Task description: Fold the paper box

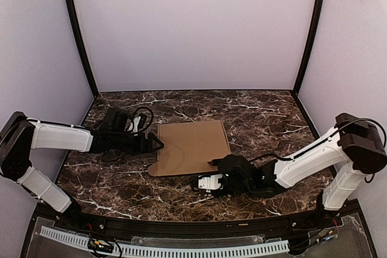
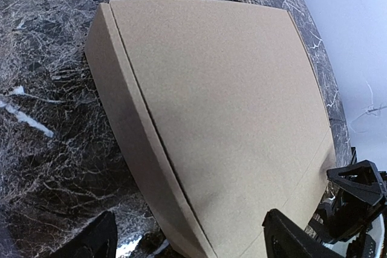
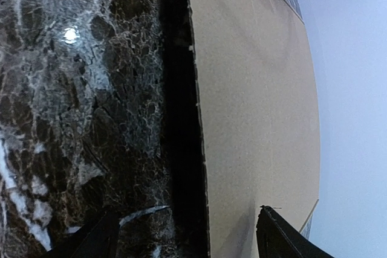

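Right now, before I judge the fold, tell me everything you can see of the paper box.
The paper box is plain brown corrugated cardboard, unprinted: a flat, roughly square panel with a narrow creased strip along its left side. It lies centrally on the dark marble table, with shadow beneath one edge. The left gripper has its open fingers astride the left side, and the right gripper is astride the near right corner; neither is clamped.

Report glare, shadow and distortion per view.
Top external: soft even light on the dark marble table. Left wrist: lens bows the flat brown cardboard box, shadow along its edge. Right wrist: glare spot on the table, black shadow beside the box.
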Robot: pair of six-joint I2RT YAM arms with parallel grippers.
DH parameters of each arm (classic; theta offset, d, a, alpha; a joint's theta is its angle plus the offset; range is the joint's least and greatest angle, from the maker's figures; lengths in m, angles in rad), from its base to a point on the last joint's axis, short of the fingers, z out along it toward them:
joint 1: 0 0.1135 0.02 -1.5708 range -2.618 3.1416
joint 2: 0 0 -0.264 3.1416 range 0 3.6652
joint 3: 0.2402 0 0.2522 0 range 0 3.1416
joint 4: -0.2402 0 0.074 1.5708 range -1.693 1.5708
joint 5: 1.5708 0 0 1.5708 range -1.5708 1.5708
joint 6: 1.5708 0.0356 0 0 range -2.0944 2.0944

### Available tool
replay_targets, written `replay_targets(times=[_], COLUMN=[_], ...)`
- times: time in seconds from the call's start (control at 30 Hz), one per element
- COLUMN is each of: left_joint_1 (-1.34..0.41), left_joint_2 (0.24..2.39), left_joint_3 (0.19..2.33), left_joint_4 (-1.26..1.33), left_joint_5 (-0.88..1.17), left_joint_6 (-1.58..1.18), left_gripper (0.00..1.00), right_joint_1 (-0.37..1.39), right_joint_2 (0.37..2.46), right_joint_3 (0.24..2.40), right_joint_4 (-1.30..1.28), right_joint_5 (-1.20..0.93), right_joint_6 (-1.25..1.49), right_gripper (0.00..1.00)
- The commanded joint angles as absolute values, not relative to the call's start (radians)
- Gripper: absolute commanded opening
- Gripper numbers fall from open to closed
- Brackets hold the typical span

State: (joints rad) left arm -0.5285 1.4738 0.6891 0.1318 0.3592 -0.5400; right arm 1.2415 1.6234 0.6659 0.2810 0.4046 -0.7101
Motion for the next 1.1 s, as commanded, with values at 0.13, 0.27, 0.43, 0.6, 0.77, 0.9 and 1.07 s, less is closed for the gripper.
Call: replay_targets(times=[0.13,0.27,0.43,0.6,0.77,0.9,1.07], left_joint_1=[-0.528,-0.528,-0.528,-0.528,-0.526,-0.526,-0.526], left_joint_2=[1.438,1.432,1.432,1.425,1.427,1.422,1.420], left_joint_3=[0.697,0.701,0.705,0.713,0.723,0.727,0.720], left_joint_4=[0.079,0.067,0.059,0.046,0.037,0.043,0.080], left_joint_5=[0.353,0.348,0.348,0.342,0.341,0.349,0.372], left_joint_6=[-0.522,-0.516,-0.514,-0.507,-0.506,-0.515,-0.538], left_gripper=[0.83,0.83,0.83,0.83,0.83,0.83,0.83], right_joint_1=[1.265,1.270,1.276,1.282,1.286,1.289,1.290], right_joint_2=[1.719,1.744,1.769,1.785,1.793,1.783,1.747], right_joint_3=[0.698,0.697,0.691,0.679,0.666,0.646,0.611], right_joint_4=[0.498,0.537,0.582,0.617,0.631,0.629,0.630], right_joint_5=[0.575,0.606,0.631,0.645,0.654,0.661,0.658], right_joint_6=[-0.822,-0.843,-0.861,-0.865,-0.856,-0.835,-0.773], right_gripper=[0.66,0.55,0.41,0.26,0.08,0.00,0.00])
